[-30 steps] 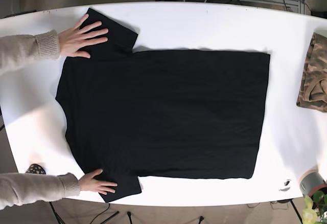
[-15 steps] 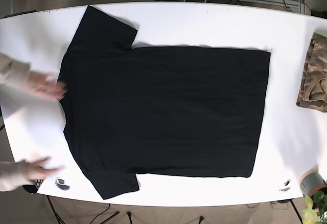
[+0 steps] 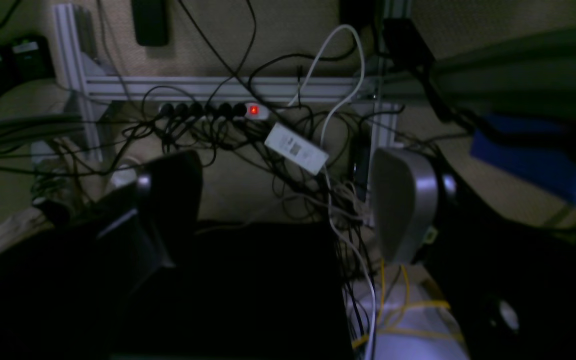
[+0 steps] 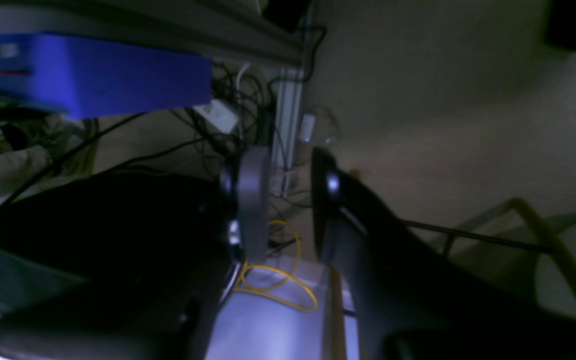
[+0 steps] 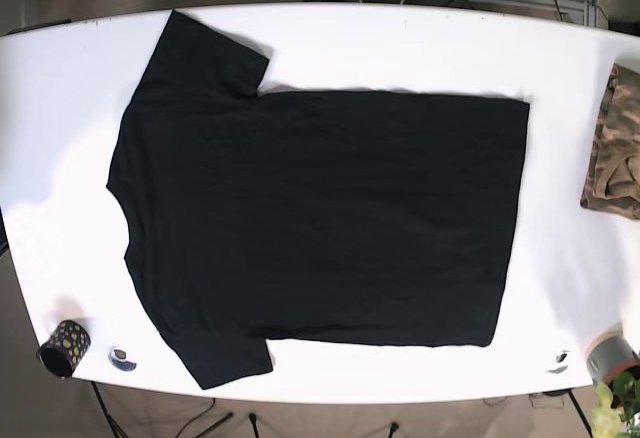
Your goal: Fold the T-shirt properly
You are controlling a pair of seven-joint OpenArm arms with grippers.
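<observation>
The black T-shirt [image 5: 320,218] lies spread flat on the white table [image 5: 400,43], its neck and two short sleeves toward the base view's left end, its hem toward the right. A folded camouflage cloth [image 5: 615,143] sits at the table's right edge, well apart from the shirt, and a small dotted cup [image 5: 63,347] stands near the lower left corner.

Neither of my claws appears in the base view, and neither wrist view shows the shirt or the table. My left gripper [image 3: 288,200] has its jaws spread wide and grasps nothing; past it I see a power strip [image 3: 213,109] with a red light and a tangle of cables. My right gripper [image 4: 290,195] has its fingers parted by a narrow gap, also empty, over floor, a yellow cable [image 4: 278,285] and a blue box [image 4: 93,80].
</observation>
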